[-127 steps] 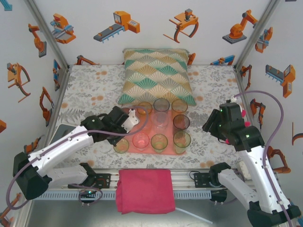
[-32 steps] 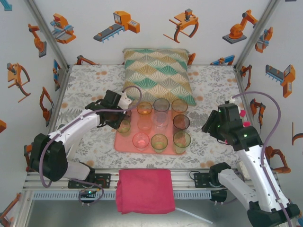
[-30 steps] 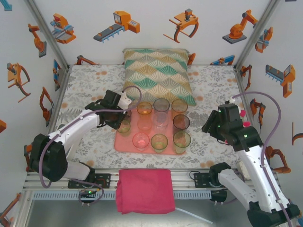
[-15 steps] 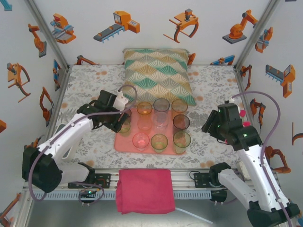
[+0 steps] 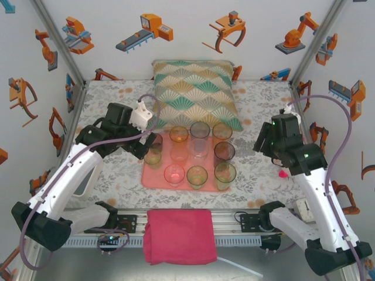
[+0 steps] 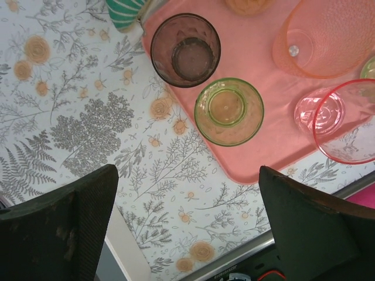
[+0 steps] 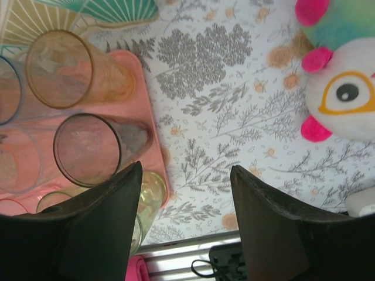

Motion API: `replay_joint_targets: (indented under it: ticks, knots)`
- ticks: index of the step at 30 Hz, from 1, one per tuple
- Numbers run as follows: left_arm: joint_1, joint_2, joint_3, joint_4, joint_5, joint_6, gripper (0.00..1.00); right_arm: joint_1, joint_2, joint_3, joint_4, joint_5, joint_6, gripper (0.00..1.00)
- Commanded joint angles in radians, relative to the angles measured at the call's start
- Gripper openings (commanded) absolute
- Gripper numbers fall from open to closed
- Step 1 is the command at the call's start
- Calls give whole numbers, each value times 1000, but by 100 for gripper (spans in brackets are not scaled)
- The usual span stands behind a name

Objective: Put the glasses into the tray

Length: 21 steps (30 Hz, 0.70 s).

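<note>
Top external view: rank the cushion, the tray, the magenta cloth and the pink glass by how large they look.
1. cushion and tray: too alike to rank
2. magenta cloth
3. pink glass

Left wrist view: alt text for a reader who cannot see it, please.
The left pincer hangs open over a flowered tablecloth and a corner of the pink tray. A green glass and a smoky glass stand upright in the tray.
</note>
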Motion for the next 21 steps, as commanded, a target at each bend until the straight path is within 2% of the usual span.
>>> replay_joint_targets:
  ticks: [1,9,10,12,15,21]
  knots:
    - [29,4,40,-56,1,29,98,-5,20,53,20,58,-77,60]
    - [163,78,117,-59,124,-29,99,-5,45,118,34,68,-156,65]
    - [180,93,128,-58,150,-30,99,-5,42,127,38,70,-161,72]
    - [217,115,151,-54,187,-36,99,-4,31,129,56,79,-183,78]
    - [288,153,195,-59,264,-61,99,-5,5,107,95,107,-221,98]
    - [373,180,196,4,311,-123,98,-5,-17,57,177,106,-303,99]
